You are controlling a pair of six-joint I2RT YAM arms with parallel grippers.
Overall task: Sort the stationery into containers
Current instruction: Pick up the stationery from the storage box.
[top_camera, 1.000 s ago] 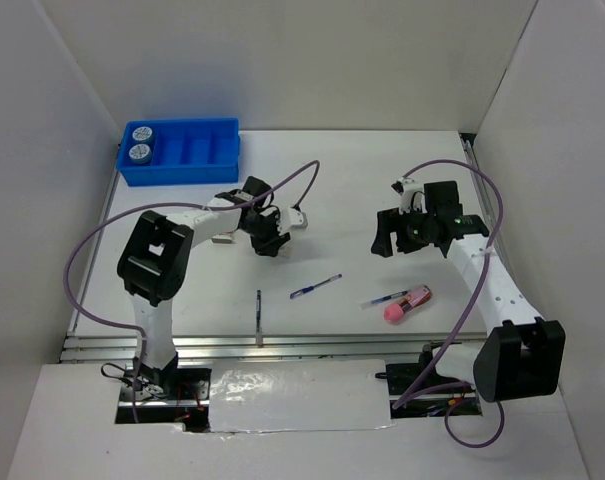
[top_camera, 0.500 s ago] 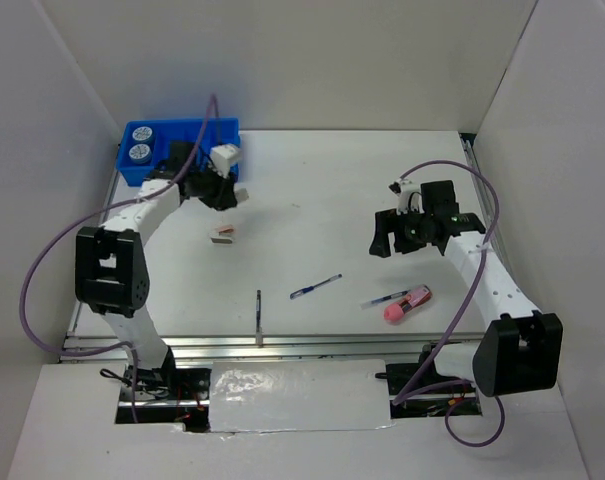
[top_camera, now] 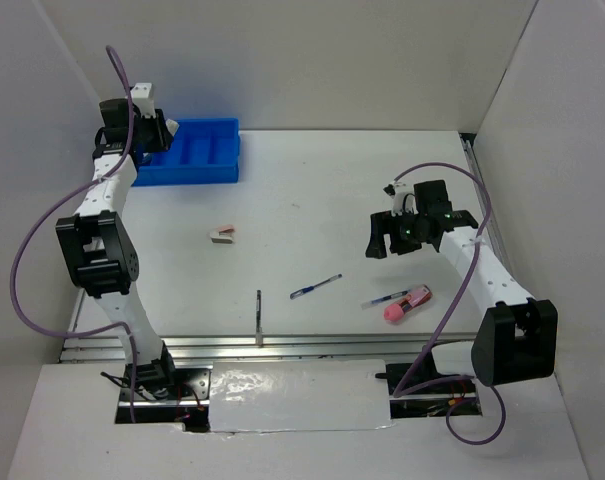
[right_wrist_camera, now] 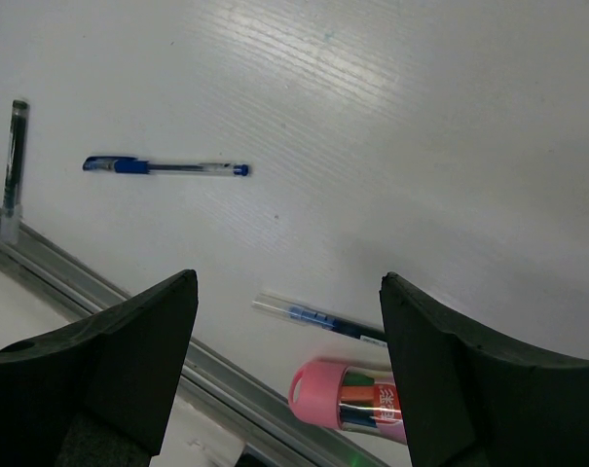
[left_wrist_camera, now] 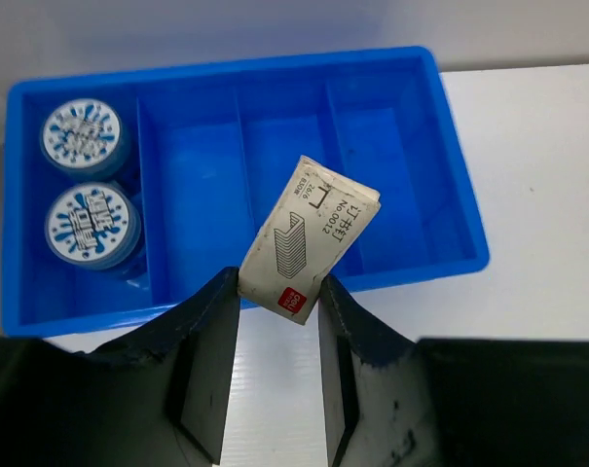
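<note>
2 rolls [left_wrist_camera: 80, 136] [left_wrist_camera: 92, 224], 3 pens [right_wrist_camera: 165, 168] [right_wrist_camera: 323, 321], 1 tube [right_wrist_camera: 357, 399]

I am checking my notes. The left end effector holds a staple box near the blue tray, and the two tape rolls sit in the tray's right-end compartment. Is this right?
No. The two tape rolls sit in the left-end compartment of the blue tray, as the left wrist view shows. The left end effector does hold the staple box near the tray.

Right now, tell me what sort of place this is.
Probably a robot lab test cell: white panels wall in a white table, with a blue compartment tray and a loose blue pen as props.
</note>
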